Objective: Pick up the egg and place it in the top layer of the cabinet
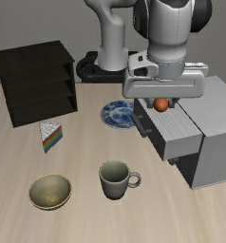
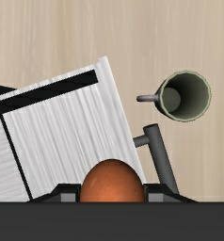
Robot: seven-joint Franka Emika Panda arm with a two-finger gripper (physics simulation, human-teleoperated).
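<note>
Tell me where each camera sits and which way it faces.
Exterior view: in front, above the table, facing the arm, whose gripper holds the egg.
Wrist view: on the gripper, looking down past its own fingers and the egg onto the open drawer of the cabinet.
Both show the egg, open drawer and mug.

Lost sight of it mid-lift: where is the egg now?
The egg is clamped in the gripper on the exterior view's right, above the pulled-out top drawer of the grey cabinet, near the blue patterned plate.
</note>
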